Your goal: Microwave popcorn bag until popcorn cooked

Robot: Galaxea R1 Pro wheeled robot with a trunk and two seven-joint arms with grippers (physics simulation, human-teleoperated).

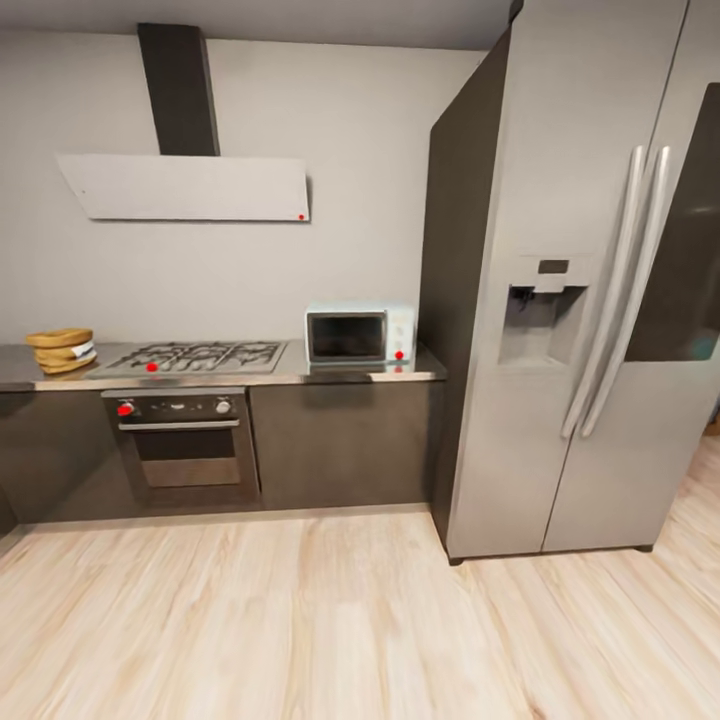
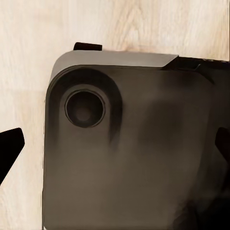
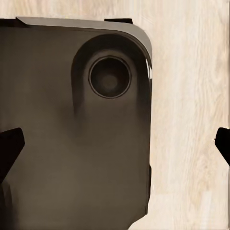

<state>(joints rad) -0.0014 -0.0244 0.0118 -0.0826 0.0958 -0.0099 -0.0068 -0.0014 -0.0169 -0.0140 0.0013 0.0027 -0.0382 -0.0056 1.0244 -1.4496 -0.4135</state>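
The pale mint-blue microwave (image 1: 360, 335) stands at the right end of the grey countertop (image 1: 280, 376), its dark glass door closed. At the far left of the same worktop sits the tan-brown popcorn bag (image 1: 61, 350). No popcorn can be made out at this distance. My left gripper (image 2: 115, 146) is open, its dark fingertips (image 2: 10, 148) wide apart over my own dark base (image 2: 143, 158) and the plank floor. My right gripper (image 3: 115, 146) is likewise open, with nothing between its fingertips (image 3: 9, 148).
A gas hob (image 1: 200, 355) lies between bag and microwave, with a dark oven (image 1: 185, 440) under it and a white hood (image 1: 190, 185) above. A tall steel fridge (image 1: 590, 300) stands right of the counter. Pale wood floor (image 1: 300, 620) stretches between me and the cabinets.
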